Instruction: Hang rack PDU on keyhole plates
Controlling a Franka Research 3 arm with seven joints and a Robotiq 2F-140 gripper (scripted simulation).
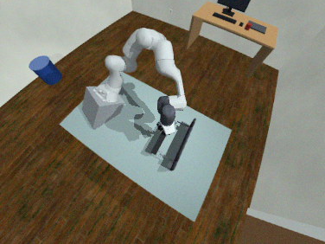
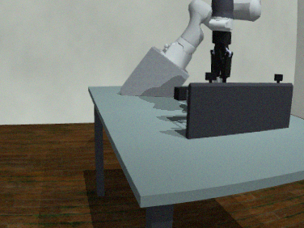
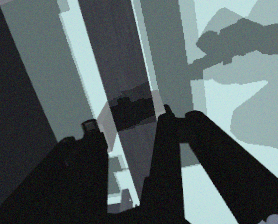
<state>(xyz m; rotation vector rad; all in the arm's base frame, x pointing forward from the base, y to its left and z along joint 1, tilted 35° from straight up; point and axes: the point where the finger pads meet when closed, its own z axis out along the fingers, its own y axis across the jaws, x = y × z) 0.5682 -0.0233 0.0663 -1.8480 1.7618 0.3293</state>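
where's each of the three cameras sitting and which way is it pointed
Top: high in the room, looking down at the arm, its base block, the pale table and a desk.
Exterior: low at the table's side, facing the upright dark panel with the gripper descending behind it.
Wrist: on the gripper, looking down past its fingers at the rack PDU.
Top and exterior share arm, base block and panel.

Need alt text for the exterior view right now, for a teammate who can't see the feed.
The gripper reaches straight down behind a dark upright panel on a pale table, its jaws shut on the rack PDU, of which only an end shows past the panel's left edge. Two small pegs stand above the panel's top edge.
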